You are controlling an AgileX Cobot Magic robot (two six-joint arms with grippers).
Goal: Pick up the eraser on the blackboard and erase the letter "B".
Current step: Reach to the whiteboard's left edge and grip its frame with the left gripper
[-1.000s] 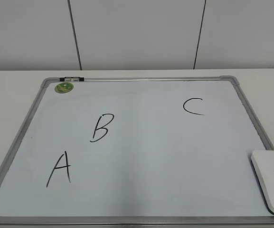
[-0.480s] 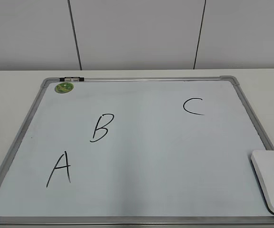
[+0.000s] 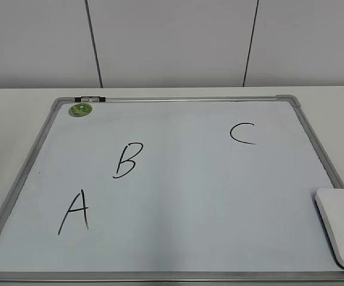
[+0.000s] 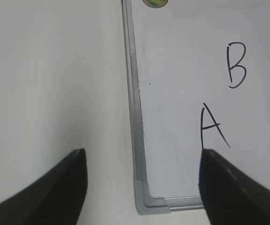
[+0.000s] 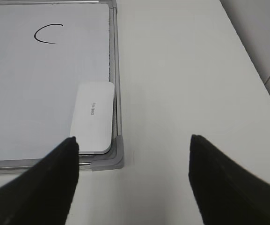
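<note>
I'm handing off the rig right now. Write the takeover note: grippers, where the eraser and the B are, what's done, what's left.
Left gripper: open, empty, above the blackboard's near-left corner.
Right gripper: open, empty, above the near-right corner; the eraser lies just ahead of its left finger.
Eraser: flat on the board in the near-right corner, against the frame, untouched.
Letter "B": intact, left of centre, between the "A" and the green magnet. The "C" is upper right.
Done: nothing yet.
Left: grasp the eraser, probably with the right gripper, carry it across to the B, wipe only that letter.

On the blackboard (image 3: 177,238) I read the letter "B" (image 3: 128,159), an "A" (image 3: 74,212) and a "C" (image 3: 242,133); the eraser (image 3: 342,225) lettering is too small to read.
</note>
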